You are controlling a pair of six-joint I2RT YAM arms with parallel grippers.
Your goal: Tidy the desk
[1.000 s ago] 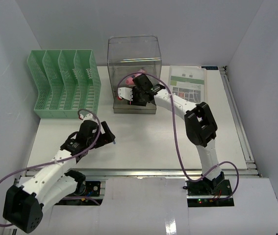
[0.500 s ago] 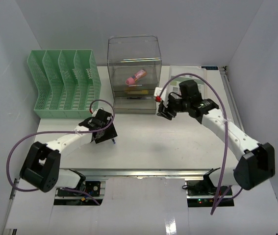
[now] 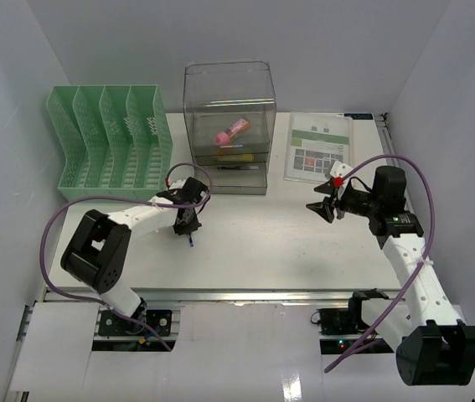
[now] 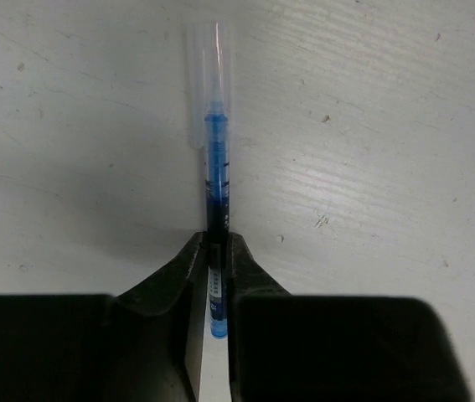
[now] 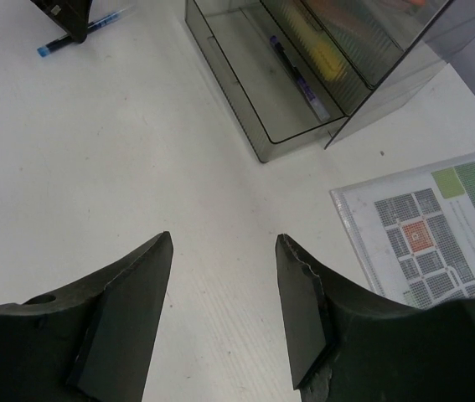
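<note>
On the white desk (image 3: 254, 251), left of the middle, my left gripper (image 3: 188, 224) reaches down and is shut on a blue pen (image 3: 192, 241). In the left wrist view the jaws of the left gripper (image 4: 214, 243) pinch the blue pen (image 4: 216, 167) near its rear end. Its clear cap points away over the desk surface (image 4: 371, 126). My right gripper (image 3: 319, 209) hovers right of centre, open and holding nothing. In the right wrist view the right gripper (image 5: 223, 243) has only bare desk (image 5: 136, 151) between its fingers.
A clear drawer box (image 3: 229, 126) stands at the back centre, holding a pink item (image 3: 230, 131). Its bottom drawer (image 5: 254, 84) is pulled out with a purple pen (image 5: 296, 71) inside. A green file rack (image 3: 110, 142) stands back left. A printed sheet (image 3: 319, 146) lies back right.
My left arm swung forward to the blue pen and its jaws closed on it. My right arm drew back from the drawer box to the right, jaws spreading wider.
</note>
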